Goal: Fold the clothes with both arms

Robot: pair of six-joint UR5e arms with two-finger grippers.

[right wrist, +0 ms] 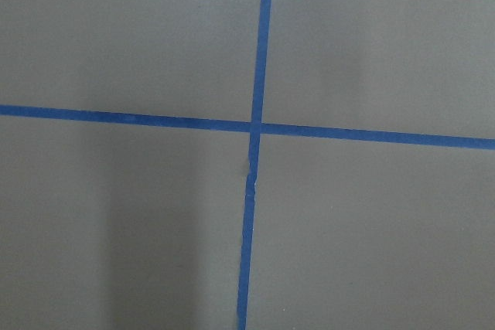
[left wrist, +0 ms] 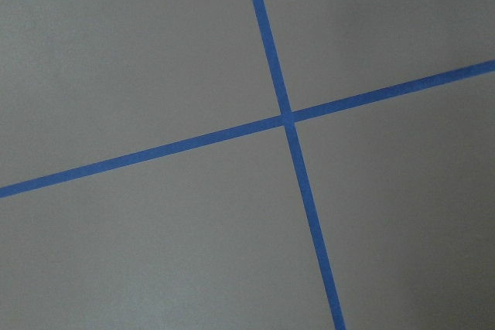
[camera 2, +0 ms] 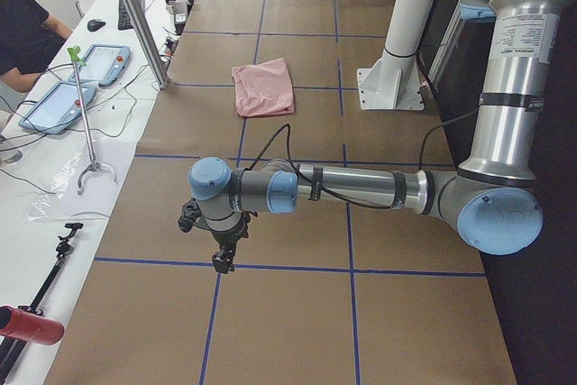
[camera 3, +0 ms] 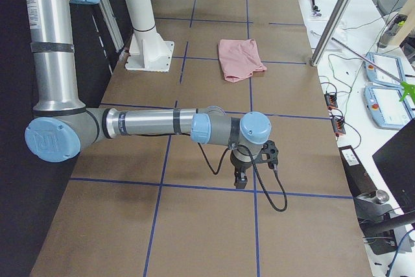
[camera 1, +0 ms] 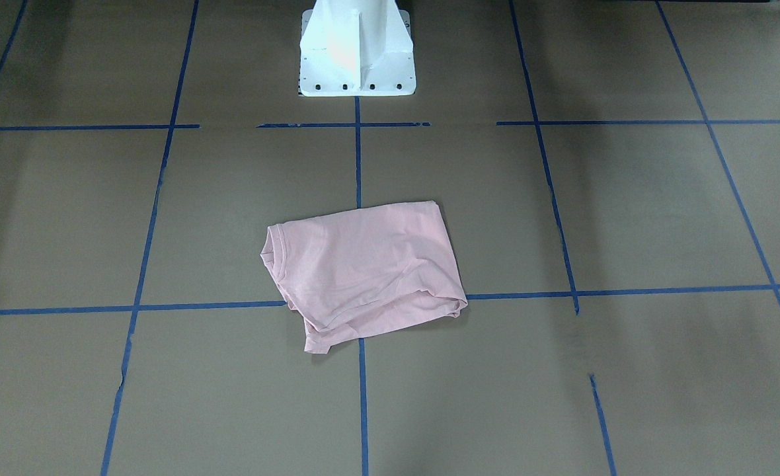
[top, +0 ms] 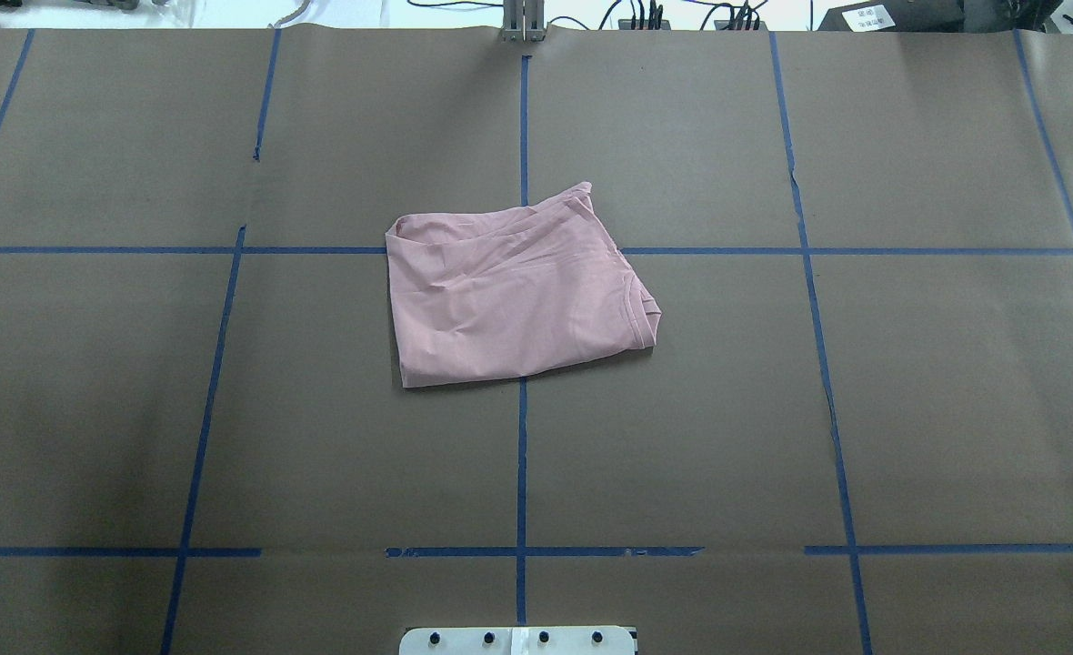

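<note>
Front view: shirt [camera 1: 363,271], pink, folded to a rough rectangle, flat on the table [camera 1: 628,218] over a crossing of blue tape [camera 1: 358,165], in front of the white pedestal [camera 1: 355,49]; collar at the view's left.

Overhead: same folded shirt mid-table, collar at the view's right, creased.

Left side view: left arm [camera 2: 361,188] stretched out level, left gripper [camera 2: 220,259] pointing down above a tape line, well apart from the shirt; fingers apart or together, cannot tell.

Right side view: right arm [camera 3: 155,123] likewise level, right gripper [camera 3: 240,181] pointing down, well apart from the shirt; finger state cannot be told.

Wrist views: each shows brown table cover and one tape crossing.
</note>
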